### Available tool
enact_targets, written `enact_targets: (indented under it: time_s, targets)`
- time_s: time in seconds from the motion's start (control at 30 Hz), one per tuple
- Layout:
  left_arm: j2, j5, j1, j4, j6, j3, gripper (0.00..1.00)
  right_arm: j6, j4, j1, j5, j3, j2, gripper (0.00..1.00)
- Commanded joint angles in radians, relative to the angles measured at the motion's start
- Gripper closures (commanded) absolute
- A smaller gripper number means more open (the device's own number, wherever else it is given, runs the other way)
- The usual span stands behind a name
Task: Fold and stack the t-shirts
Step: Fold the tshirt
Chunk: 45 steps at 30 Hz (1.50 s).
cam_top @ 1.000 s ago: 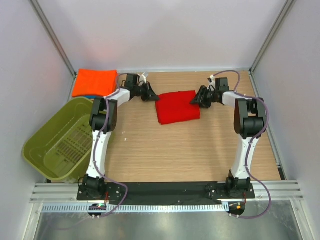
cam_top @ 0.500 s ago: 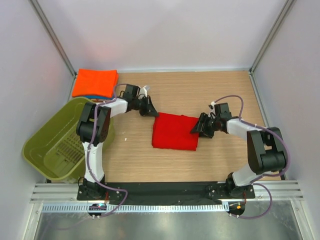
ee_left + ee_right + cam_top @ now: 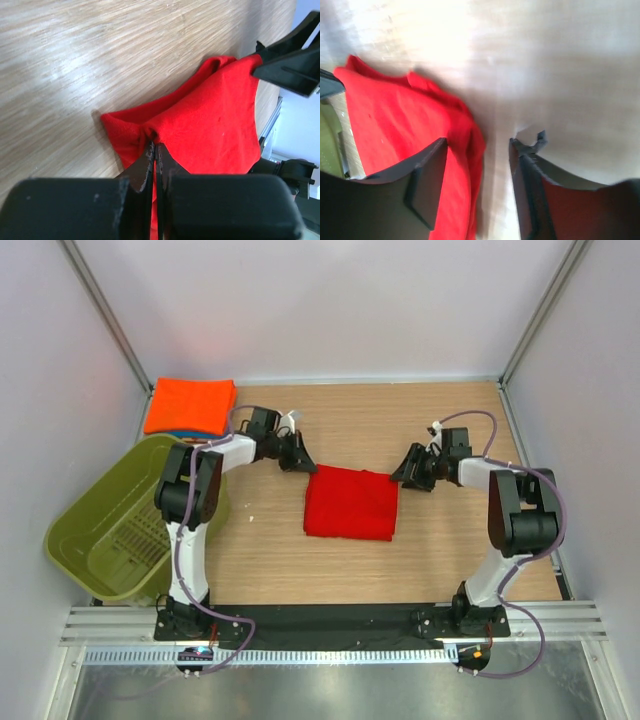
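Folding or stacking, Sam: which step is the deep red folded cloth t-shirt (image 3: 348, 503) at?

Between the two, Jo, I'd say. It lies as a neat rectangle near the middle of the light wooden table (image 3: 300, 570), so the folding looks done and the carry to the pile is what's left. The left gripper (image 3: 154, 146) is pinched tight on the shirt's far left corner; its wrist view shows red cloth bunched between the closed fingers.

And the right gripper (image 3: 410, 468)?

Its fingers are spread, with nothing held. It sits just beside the shirt's far right corner. In its own view the cloth's edge lies by one finger, but that view is blurred and I can't tell if they touch.

So what does the next move call for?

My guess: the right one needs to close on that corner so both corners lift together, or the fold may sag open. Then the load goes to the far left corner, onto the bright orange folded t-shirt (image 3: 190, 403), which has a sliver of blue t-shirt (image 3: 176, 432) under it.

Anything in the olive-green plastic basket (image 3: 85, 515)?

It sits at the left edge, just on the near side of the pile. I see only its slotted floor, no cloth in it
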Motion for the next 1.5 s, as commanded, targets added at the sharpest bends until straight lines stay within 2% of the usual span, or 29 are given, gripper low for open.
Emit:
enact_targets:
  time_s: [0.0,0.17,0.27,0.4,0.53,0.7,0.9,1.13,1.27,1.47]
  targets:
    - [0.021,0.003,0.003,-0.019,0.028,0.046,1.0,-0.051,0.098,-0.006,-0.094,0.051,0.055,0.46]
    - [0.03,-0.002,0.002,-0.022,0.036,0.035,1.0,-0.045,0.155,-0.007,-0.157,0.082,0.109,0.56]
    - [0.025,-0.003,0.002,-0.022,0.033,0.029,1.0,-0.037,0.173,-0.007,-0.16,0.07,0.098,0.66]
    - [-0.013,-0.055,-0.001,-0.021,0.02,0.012,1.0,-0.048,0.149,-0.007,-0.117,0.061,0.014,0.99]
    - [-0.085,-0.172,-0.006,-0.032,-0.067,-0.023,1.0,-0.041,0.149,-0.003,-0.066,0.05,-0.081,0.99]
    - [-0.146,-0.233,-0.012,0.001,-0.11,-0.063,1.0,-0.05,0.178,0.014,-0.062,0.068,-0.106,0.99]
    - [-0.156,-0.304,-0.012,0.016,-0.136,-0.068,1.0,-0.057,0.236,0.014,-0.086,0.126,-0.021,0.99]
    - [-0.136,-0.37,-0.011,0.12,-0.151,-0.094,1.0,-0.053,0.331,0.013,-0.1,0.171,0.103,0.99]
    - [-0.073,-0.387,-0.005,0.108,-0.15,-0.036,1.0,-0.03,0.4,0.013,-0.108,0.177,0.144,0.93]
    - [-0.085,-0.422,-0.005,0.143,-0.168,-0.049,1.0,0.008,0.442,0.02,-0.15,0.258,0.203,0.88]
